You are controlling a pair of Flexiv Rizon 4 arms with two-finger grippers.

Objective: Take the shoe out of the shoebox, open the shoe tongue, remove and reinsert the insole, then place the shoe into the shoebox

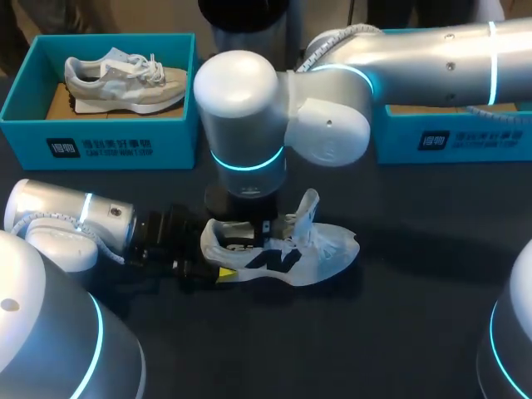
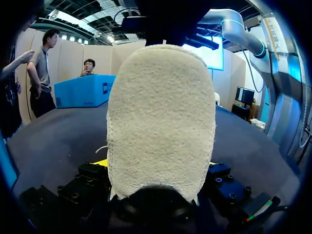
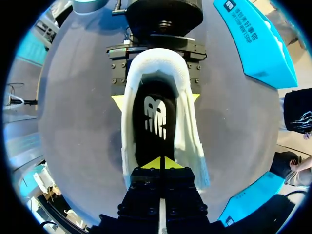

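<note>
Left gripper clamps the shoe by its heel. Right gripper, tips pressed together, meets the insole, its hold unclear. A weak pinch could slip or drag the shoe loose.

In the right wrist view the right gripper hides the toe of the white mesh sneaker; whether its meeting yellow tips pinch the black printed insole cannot be told. From the head view the sneaker covers the right arm's fingertips, and the teal cardboard shoebox behind the arm is mostly hidden. In the left wrist view the sneaker's heel blocks most of the left gripper's fingertips, leaving thin yellow slivers
</note>
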